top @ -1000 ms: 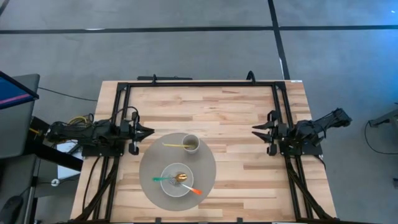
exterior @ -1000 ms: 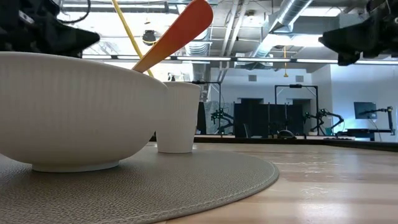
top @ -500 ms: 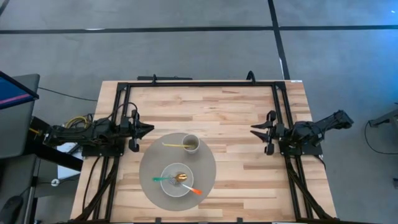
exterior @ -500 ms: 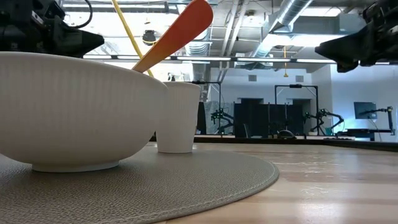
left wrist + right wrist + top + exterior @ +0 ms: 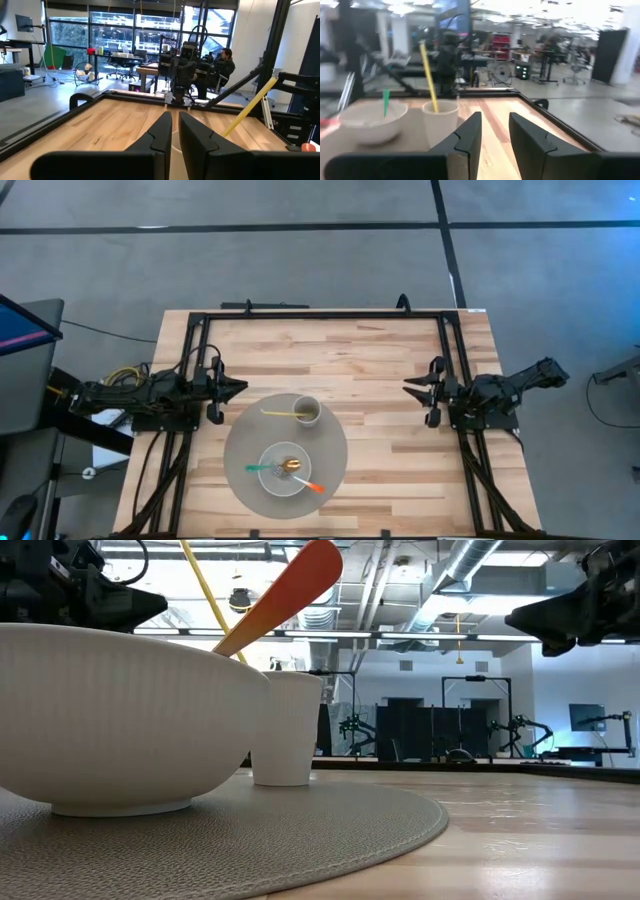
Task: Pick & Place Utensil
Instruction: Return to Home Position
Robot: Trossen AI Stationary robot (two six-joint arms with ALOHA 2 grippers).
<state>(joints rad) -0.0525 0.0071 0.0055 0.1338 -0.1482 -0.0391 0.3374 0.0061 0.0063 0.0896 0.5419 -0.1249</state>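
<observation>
A white cup [image 5: 306, 411] stands on a round grey placemat [image 5: 330, 442] and holds a yellow utensil [image 5: 279, 414] that leans out over its rim. Beside it, nearer the near edge, a white bowl [image 5: 285, 469] holds a green utensil [image 5: 260, 468], an orange one [image 5: 311, 486] and a gold spoon [image 5: 291, 466]. My left gripper [image 5: 238, 390] hovers by the table's left rail, with only a thin slit between its fingers [image 5: 173, 131]. My right gripper [image 5: 408, 389] hovers by the right rail, its fingers a little apart [image 5: 495, 131]. Both point toward the table's middle.
A black frame [image 5: 320, 314] runs along the left, far and right sides of the wooden table. Bare wood lies between the placemat and the right gripper [image 5: 385, 430] and across the far half. The orange utensil [image 5: 290, 590] sticks up high above the bowl [image 5: 120, 720].
Both grippers crept a short way, the right one also sinking a little. The cup, the bowl and the utensils have not moved.
</observation>
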